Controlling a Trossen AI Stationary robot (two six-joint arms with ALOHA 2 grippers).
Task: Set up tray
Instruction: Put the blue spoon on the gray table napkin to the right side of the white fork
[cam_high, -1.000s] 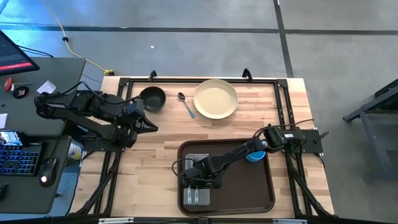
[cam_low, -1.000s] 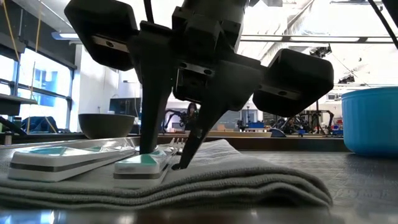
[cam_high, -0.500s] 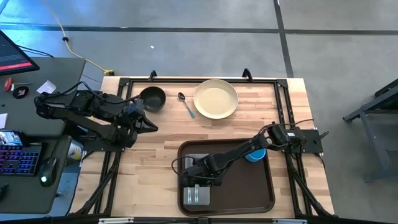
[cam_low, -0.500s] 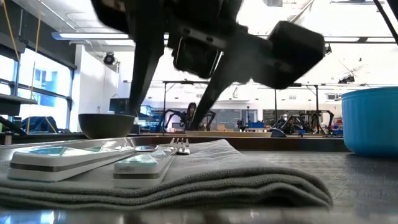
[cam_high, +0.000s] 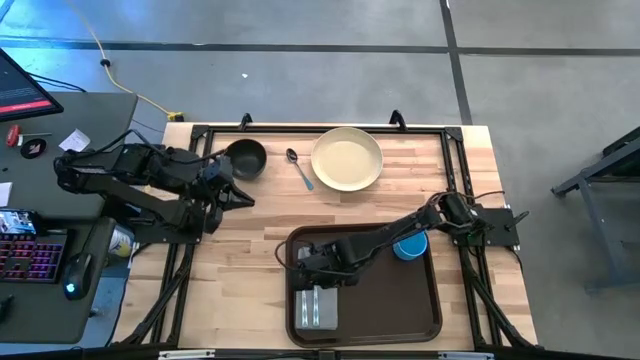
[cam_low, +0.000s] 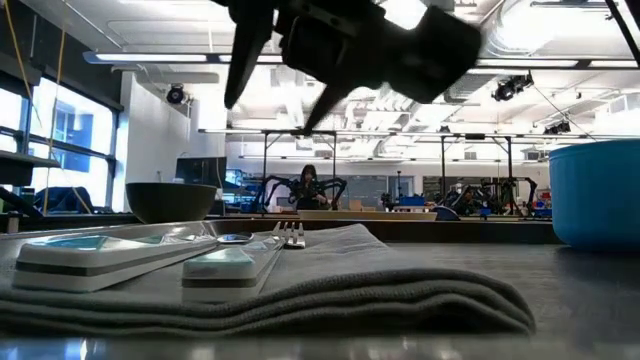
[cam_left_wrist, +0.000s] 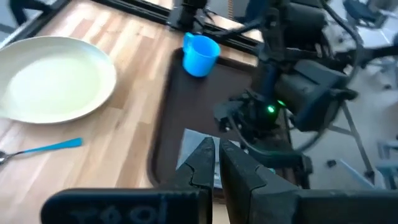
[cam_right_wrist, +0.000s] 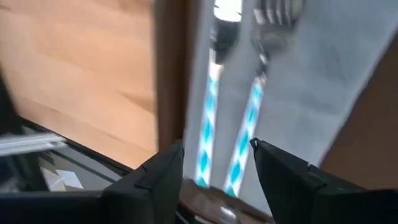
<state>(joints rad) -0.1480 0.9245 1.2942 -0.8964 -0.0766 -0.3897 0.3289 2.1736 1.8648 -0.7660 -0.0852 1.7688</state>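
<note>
Tray (cam_high: 400, 300) near table edge, right side, long axis across table; napkin (cam_high: 318, 308) with fork (cam_right_wrist: 252, 112) and knife (cam_right_wrist: 211, 99) at its left end. My right gripper (cam_high: 312, 266) hovers above napkin, fingers apart, empty. Spoon (cam_high: 300, 169), plate (cam_high: 347, 158), bowl (cam_high: 245, 158) lie far side, nearer my left gripper (cam_left_wrist: 216, 163), fingers nearly together, but I'd judge right fetches.

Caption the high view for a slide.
Right gripper open above the napkin and cutlery on the tray; left gripper waits near the bowl.
</note>
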